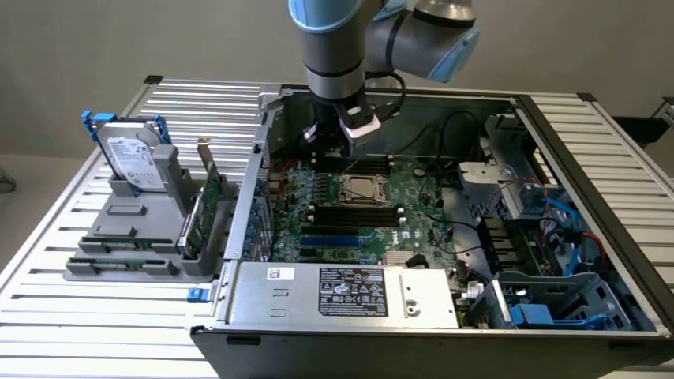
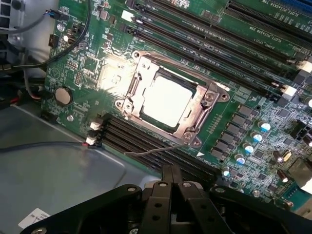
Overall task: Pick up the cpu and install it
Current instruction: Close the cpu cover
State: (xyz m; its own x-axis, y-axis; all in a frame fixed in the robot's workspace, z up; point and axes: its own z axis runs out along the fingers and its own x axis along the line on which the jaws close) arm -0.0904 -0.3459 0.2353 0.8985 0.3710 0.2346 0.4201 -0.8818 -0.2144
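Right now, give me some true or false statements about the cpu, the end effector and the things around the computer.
1. The cpu lies inside the socket frame on the motherboard. True.
2. The end effector is carrying the cpu. False: its fingers are shut with nothing between them, apart from the cpu in the socket.
3. The hard drive stands in the grey rack outside the case. True.
4. The case is closed up. False: it is open, with the motherboard exposed.
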